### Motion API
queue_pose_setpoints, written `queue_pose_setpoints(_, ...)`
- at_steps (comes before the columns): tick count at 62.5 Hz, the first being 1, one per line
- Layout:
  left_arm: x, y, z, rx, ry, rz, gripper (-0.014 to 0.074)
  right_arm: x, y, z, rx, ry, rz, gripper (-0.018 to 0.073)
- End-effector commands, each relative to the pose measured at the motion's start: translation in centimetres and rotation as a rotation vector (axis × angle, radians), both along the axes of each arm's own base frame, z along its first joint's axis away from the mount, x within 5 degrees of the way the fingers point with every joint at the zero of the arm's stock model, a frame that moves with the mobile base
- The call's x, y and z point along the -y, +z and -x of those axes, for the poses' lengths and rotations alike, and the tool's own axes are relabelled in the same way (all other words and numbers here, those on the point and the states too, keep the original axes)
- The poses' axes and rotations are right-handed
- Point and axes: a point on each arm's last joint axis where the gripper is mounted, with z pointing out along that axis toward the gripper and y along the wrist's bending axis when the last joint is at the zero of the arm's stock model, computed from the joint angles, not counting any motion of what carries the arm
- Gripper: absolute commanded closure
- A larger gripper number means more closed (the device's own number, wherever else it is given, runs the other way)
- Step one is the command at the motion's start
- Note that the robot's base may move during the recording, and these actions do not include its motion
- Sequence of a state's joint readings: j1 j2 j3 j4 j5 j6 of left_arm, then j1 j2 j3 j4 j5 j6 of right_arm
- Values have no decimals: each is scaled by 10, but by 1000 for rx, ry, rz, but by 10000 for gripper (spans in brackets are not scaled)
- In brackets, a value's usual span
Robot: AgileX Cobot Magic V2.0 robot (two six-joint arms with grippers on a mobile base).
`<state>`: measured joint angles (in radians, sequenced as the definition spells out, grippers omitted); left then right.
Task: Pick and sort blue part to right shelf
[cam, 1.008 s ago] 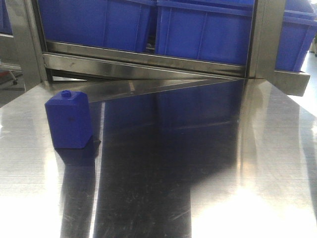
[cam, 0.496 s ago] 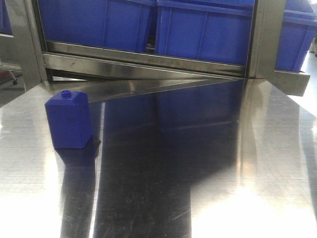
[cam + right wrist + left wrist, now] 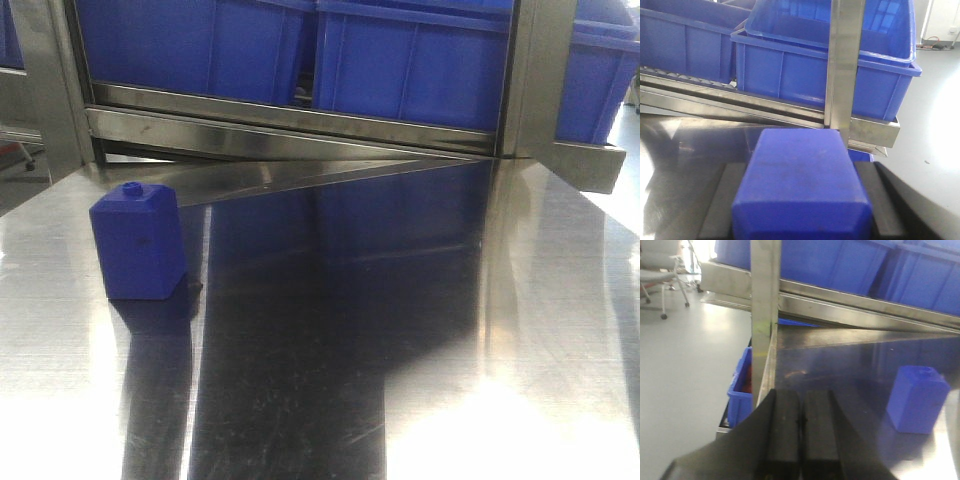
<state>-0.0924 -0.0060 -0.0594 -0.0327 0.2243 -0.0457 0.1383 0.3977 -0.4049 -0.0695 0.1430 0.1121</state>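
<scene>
Clamping a blue part (image 3: 801, 170) between its dark fingers (image 3: 720, 200), the right gripper (image 3: 800, 205) is carrying out the transport step. Its jaws are standing about as wide as the block and pressing on both of its sides. Its camera is looking over the part toward a blue bin (image 3: 790, 75) sitting on the steel shelf (image 3: 790, 114) behind an upright post (image 3: 845, 65).

A second blue part (image 3: 137, 243) is standing upright on the left of the steel table (image 3: 420, 330), apart from the shelf edge, with nothing touching it. The left gripper (image 3: 801, 435) is hanging near the table's left edge with its jaws pressed together and nothing between them.

Judging by this, the held part is due for the right-hand shelf. The next move is calling for raising it above the bin's rim, steering clear of the post, and opening only once it is over the bin. The part on the table is probably waiting for its own pick.
</scene>
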Motion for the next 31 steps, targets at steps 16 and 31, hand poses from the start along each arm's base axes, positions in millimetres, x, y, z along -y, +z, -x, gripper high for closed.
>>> queue_pose_setpoints(16,4,64,1,52,-58,68,473,0,17,1,115,0,-2,192)
queue_pose_setpoints(31,9,79,-29,-102,-70,61,462,0,17,1,115,0,-2,192)
